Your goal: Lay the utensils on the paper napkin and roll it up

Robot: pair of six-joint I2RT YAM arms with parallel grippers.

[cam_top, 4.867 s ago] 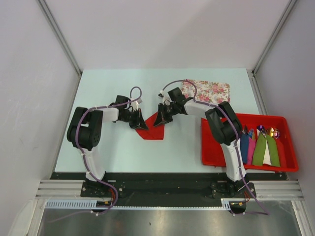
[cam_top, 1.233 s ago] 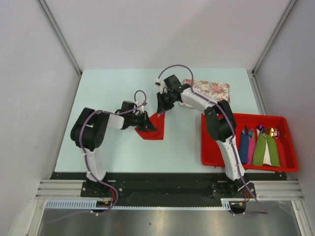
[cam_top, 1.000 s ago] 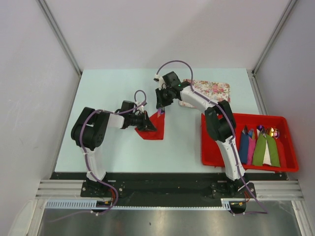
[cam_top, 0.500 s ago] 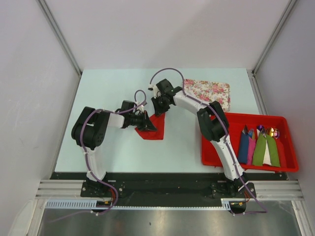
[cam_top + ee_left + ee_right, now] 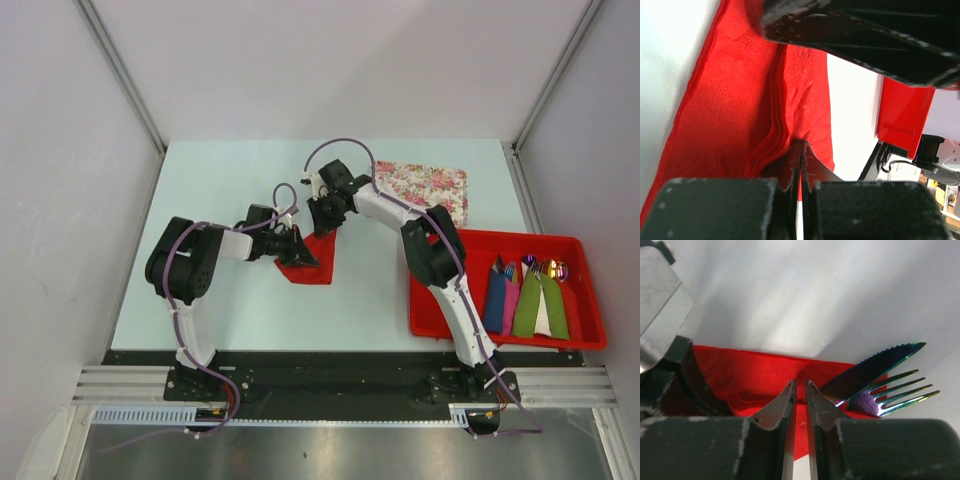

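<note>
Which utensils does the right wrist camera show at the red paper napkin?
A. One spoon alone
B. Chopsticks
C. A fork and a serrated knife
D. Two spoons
C: a fork and a serrated knife, both with a purple-blue sheen, lie side by side partly on the paper napkin, their tips reaching past its edge.

The paper napkin [image 5: 318, 262] is plain bright red. The utensils [image 5: 867, 377] shine iridescent purple-blue-green. The mat [image 5: 430, 185] bears pink florals; the tray [image 5: 540, 343] is red, the counter [image 5: 220, 300] pale mint.
</note>
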